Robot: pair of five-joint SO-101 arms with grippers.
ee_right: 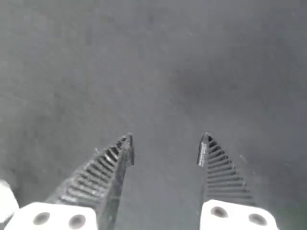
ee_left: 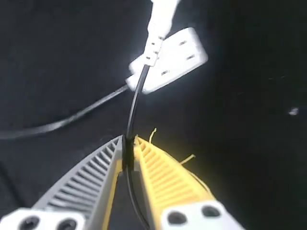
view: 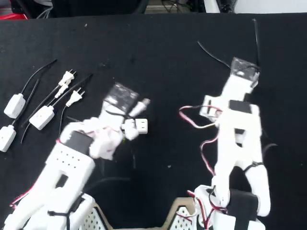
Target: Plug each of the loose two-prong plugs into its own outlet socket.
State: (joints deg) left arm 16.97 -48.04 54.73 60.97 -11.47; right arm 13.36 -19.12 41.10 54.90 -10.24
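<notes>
Left end effector (ee_left: 128,140), one grey and one yellow ribbed finger, pinched closed on a thin black cord (ee_left: 133,108) a short way behind the white two-prong plug (ee_left: 160,19) that the cord feeds. The plug stands out beyond the fingertips and overlaps one end of a white rectangular outlet socket block (ee_left: 175,60) lying on the black counter (view: 168,57); contact between the two cannot be determined. The plug is judged light and rigid, with thin prongs that could bend under a skewed push. The cord is limp, so a hold on it gives little command of the plug's angle, and a grasp across the moulded plug body would probably serve better. The socket block looks light enough to slide on the counter when pressed and would likely need bracing. Its own black lead (ee_left: 62,120) trails away across the counter near the fingers and could snag. Right end effector (ee_right: 165,143), fingers spread wide over bare counter, well apart from the block. Far to the left lie two further loose white plugs (view: 65,76), (view: 76,97) and three white socket blocks (view: 14,105), (view: 42,116), (view: 6,136) with tangled cords, well clear of the work.
</notes>
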